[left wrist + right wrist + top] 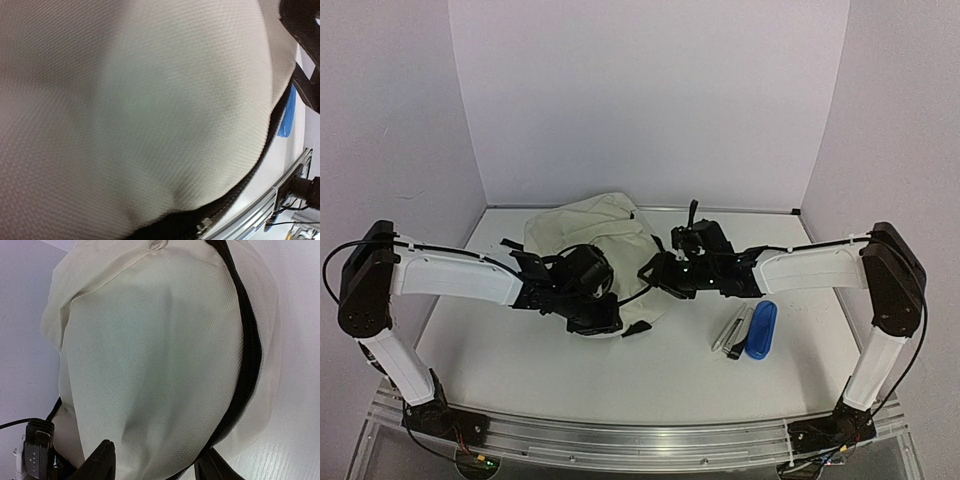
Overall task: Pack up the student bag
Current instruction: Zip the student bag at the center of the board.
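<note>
White tabletop (650, 385) — lumpy, woven cream backpack (582, 225).

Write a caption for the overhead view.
Left arm and right arm reach over the student bag; pens and a blue case lie nearby.

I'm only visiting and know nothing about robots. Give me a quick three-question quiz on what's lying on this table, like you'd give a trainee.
1. Choose: the student bag is A) cream, B) red, C) green.
2. True or false: the blue case is already packed in the bag.
3. Fill in: the zipper seen in the right wrist view is ____ in colour.

Key: 1 A. 2 False: it lies out on the table, beside the right arm. 3 black.
</note>
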Tool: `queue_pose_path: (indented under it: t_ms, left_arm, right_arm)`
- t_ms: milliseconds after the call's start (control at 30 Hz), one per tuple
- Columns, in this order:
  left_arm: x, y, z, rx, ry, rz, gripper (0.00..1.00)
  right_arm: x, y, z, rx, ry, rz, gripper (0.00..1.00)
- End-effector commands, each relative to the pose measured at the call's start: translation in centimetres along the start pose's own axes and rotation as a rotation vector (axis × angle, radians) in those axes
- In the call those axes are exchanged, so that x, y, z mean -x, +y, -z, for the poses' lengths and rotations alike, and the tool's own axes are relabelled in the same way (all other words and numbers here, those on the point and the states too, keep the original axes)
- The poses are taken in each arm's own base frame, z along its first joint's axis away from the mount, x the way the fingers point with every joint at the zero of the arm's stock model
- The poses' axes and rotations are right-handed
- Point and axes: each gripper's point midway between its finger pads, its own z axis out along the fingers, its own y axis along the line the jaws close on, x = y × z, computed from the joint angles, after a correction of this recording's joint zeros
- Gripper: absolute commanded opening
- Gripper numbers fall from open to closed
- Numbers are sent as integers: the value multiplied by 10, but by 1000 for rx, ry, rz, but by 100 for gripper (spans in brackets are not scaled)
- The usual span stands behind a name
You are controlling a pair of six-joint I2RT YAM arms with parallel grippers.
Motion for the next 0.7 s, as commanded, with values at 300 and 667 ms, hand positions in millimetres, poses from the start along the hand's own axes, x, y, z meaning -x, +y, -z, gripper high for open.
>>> queue_pose_path:
  t_ms: [300, 667]
  left_arm:
    - [22, 15, 24, 52, -98, 49, 0]
    - [17, 35, 45, 55, -26, 67, 0]
  right_arm:
    - [19, 4, 0, 2, -89, 5, 2]
    - [67, -26, 14, -73, -206, -23, 0]
